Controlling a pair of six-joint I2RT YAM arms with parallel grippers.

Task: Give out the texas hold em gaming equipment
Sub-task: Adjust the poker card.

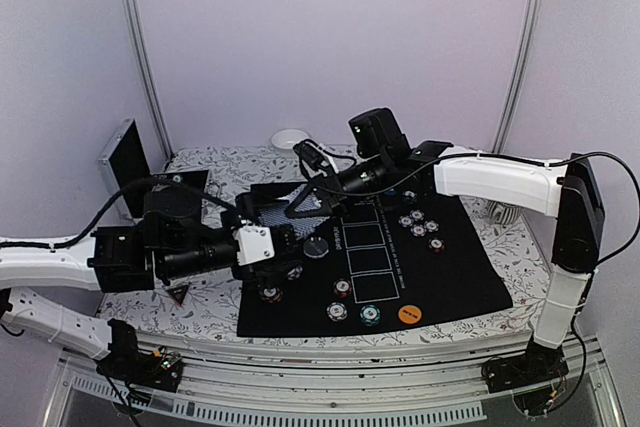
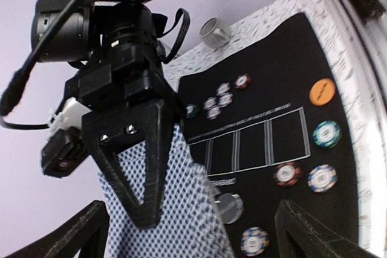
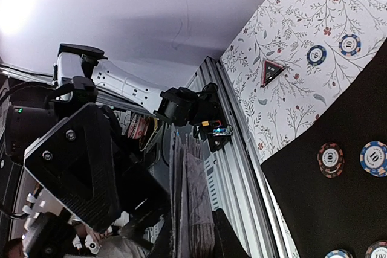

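cards: cut by bottom edge | chip print: too small

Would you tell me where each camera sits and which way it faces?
Top external: above behind the bases, facing onto black mat; both arms show.
Left wrist: on left arm, facing right gripper clamping playing cards; own open fingers show.
Right wrist: on right arm, facing left arm; own fingers pinch cards.
Wrist views share the cards.

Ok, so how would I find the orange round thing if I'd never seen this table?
Look at the black mat in the middle of the flowery table. Follow its row of white-outlined boxes to the end nearest the robot's bases; the orange disc lies flat just there, beside a green striped chip. It is the only plain orange one, with no striped edge.
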